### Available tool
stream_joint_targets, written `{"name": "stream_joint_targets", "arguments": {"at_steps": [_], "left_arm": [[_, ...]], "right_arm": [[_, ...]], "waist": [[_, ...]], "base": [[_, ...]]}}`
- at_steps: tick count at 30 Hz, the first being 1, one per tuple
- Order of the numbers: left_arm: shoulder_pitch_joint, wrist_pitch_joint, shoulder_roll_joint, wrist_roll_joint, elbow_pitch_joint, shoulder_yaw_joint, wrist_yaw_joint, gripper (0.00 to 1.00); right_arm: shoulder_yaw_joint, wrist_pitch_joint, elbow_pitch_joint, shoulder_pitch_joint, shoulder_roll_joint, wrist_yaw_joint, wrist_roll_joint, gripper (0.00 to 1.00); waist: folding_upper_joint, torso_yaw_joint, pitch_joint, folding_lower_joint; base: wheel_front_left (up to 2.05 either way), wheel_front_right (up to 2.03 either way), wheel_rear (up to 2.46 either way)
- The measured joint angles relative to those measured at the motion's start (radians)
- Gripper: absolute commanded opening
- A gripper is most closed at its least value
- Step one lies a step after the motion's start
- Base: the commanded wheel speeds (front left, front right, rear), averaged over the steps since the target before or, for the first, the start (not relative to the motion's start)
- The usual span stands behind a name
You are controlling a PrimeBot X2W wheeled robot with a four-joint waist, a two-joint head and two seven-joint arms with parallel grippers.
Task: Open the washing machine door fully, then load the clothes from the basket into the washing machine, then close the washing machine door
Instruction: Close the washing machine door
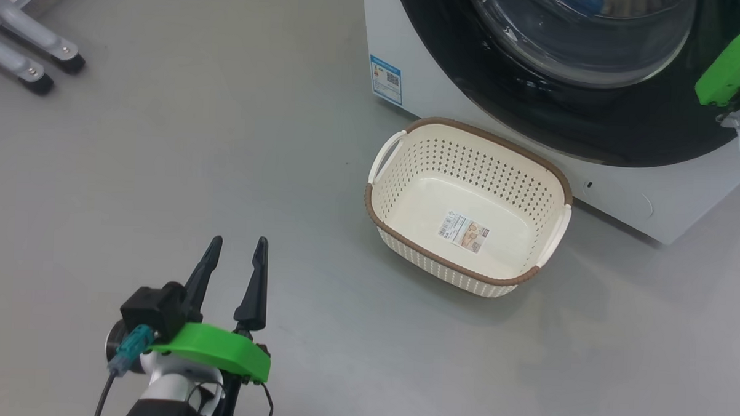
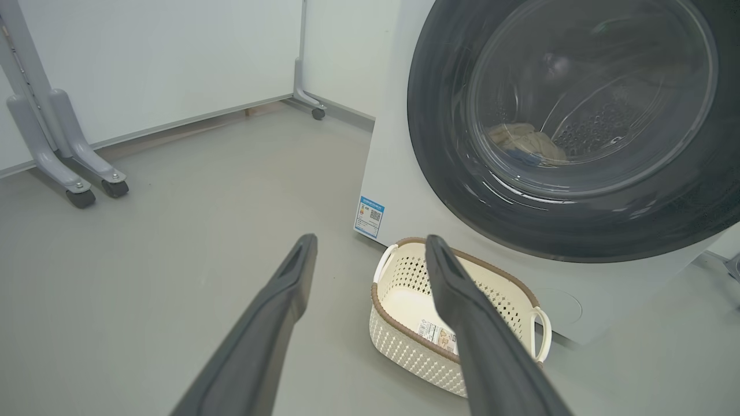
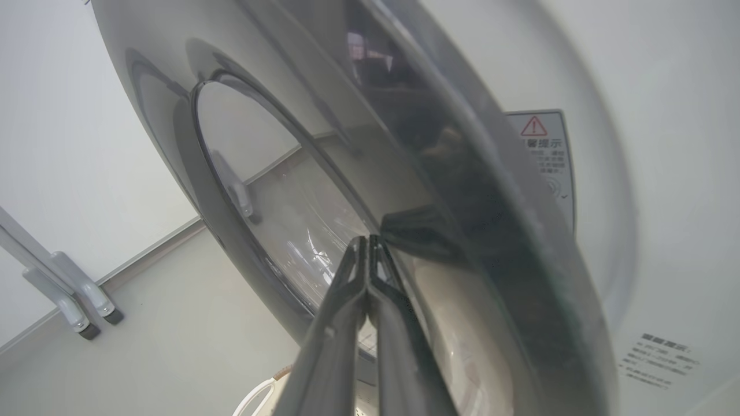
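The washing machine door [image 2: 439, 173] is to be treated as a stiff, hinged and fairly heavy part. Its wide black rim is glossy and probably slippery, so a pinch is likely to slide off, and a flat push on the rim is judged safer than one on the bulging glass bowl [image 2: 589, 98], which is the more fragile part. A firm press will probably be needed before the latch catches. Which side carries the hinge cannot be told.

The door is seen on the front of the washing machine [image 1: 406, 43], lying against it or very nearly so. Whether it is latched cannot be told. Its rim mirrors the room, and the clear bowl lets the perforated drum be seen. The clothes [image 2: 523, 141] are made out through that glass as a pale, crumpled heap low in the drum. They are soft and light, and no grip on them is called for now.

The basket [image 1: 471, 133] is set on the floor just in front of the washing machine, below the door, and is empty but for the label on its floor. A blue label [image 1: 385, 79] is fixed low on the machine's front, beside the basket.

The right gripper [image 3: 368, 242] is pressed together, holding nothing, with its tips at or on the door's glossy face. The left gripper [image 1: 238, 240] is spread wide and empty, well away from the washing machine.
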Motion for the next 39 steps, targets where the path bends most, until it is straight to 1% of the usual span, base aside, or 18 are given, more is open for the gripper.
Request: {"name": "stream_joint_targets", "arguments": {"at_steps": [6, 7, 8, 10, 11, 12, 14, 18, 22, 29, 35, 37, 39], "left_arm": [[-0.003, 0.000, -0.010, 0.002, 0.014, 0.003, -0.008, 1.00], [-0.003, 0.000, -0.010, 0.002, 0.014, 0.003, -0.008, 1.00], [-0.003, 0.000, -0.012, 0.002, 0.016, 0.005, -0.009, 1.00], [-0.003, 0.000, -0.015, 0.005, 0.017, 0.007, -0.016, 1.00], [-0.003, 0.000, -0.015, 0.005, 0.017, 0.007, -0.016, 1.00], [-0.003, 0.000, -0.017, 0.006, 0.018, 0.008, -0.017, 1.00], [-0.003, 0.000, -0.021, 0.011, 0.019, 0.009, -0.025, 1.00], [-0.003, 0.000, -0.028, 0.014, 0.019, 0.020, -0.026, 1.00], [-0.003, 0.000, -0.038, 0.023, 0.024, 0.035, -0.035, 1.00], [-0.002, 0.000, -0.042, 0.039, 0.027, 0.044, -0.042, 1.00], [0.001, 0.000, -0.040, 0.054, 0.039, 0.047, -0.040, 1.00], [0.003, 0.000, -0.038, 0.057, 0.042, 0.047, -0.033, 1.00], [0.004, 0.000, -0.034, 0.057, 0.046, 0.047, -0.033, 1.00]], "right_arm": [[-0.161, -0.032, -0.020, -0.003, -0.013, 0.000, -0.146, 0.00], [-0.161, -0.032, -0.020, -0.003, -0.013, 0.000, -0.146, 0.00], [-0.220, -0.038, -0.050, -0.003, -0.013, 0.000, -0.205, 0.00], [-0.288, -0.048, -0.093, -0.003, -0.013, 0.000, -0.263, 0.00], [-0.288, -0.048, -0.093, -0.003, -0.013, 0.000, -0.263, 0.00], [-0.323, -0.052, -0.115, -0.003, -0.012, 0.000, -0.292, 0.00], [-0.374, -0.052, -0.151, -0.002, -0.002, 0.000, -0.346, 0.00], [-0.425, -0.052, -0.176, -0.002, 0.057, 0.000, -0.424, 0.00], [-0.436, -0.051, -0.147, 0.002, 0.098, 0.000, -0.464, 0.00], [-0.412, -0.077, -0.067, 0.013, 0.116, 0.000, -0.472, 0.00], [-0.356, -0.101, 0.004, 0.050, 0.123, 0.000, -0.428, 0.00], [-0.325, -0.106, 0.032, 0.067, 0.126, 0.000, -0.390, 0.00], [-0.273, -0.106, 0.050, 0.077, 0.128, 0.000, -0.339, 0.00]], "waist": [[0.0000, 0.025, 0.007, 0.0000], [0.0000, 0.025, 0.007, 0.0000], [0.0000, 0.028, 0.008, 0.0000], [0.0000, 0.031, 0.010, 0.0000], [0.0000, 0.031, 0.010, 0.0000], [0.0000, 0.033, 0.010, 0.0000], [0.0000, 0.035, 0.010, 0.0000], [0.0000, 0.028, 0.016, 0.0000], [0.0000, 0.019, 0.013, 0.0000], [0.0000, -0.005, -0.013, 0.0000], [0.0000, -0.036, -0.052, 0.0000], [0.0000, -0.048, -0.066, -0.0001], [0.0000, -0.060, -0.080, 0.0000]], "base": [[0.00, 0.00, 0.00], [0.00, 0.00, 0.00], [0.00, 0.00, 0.00], [0.00, 0.00, 0.00], [0.00, 0.00, 0.00], [0.00, 0.00, 0.00], [0.00, 0.00, 0.00], [0.00, 0.00, 0.00], [0.00, 0.00, 0.00], [0.00, 0.00, 0.00], [0.00, 0.00, 0.00], [0.00, 0.00, 0.00], [0.00, 0.00, 0.00]]}}
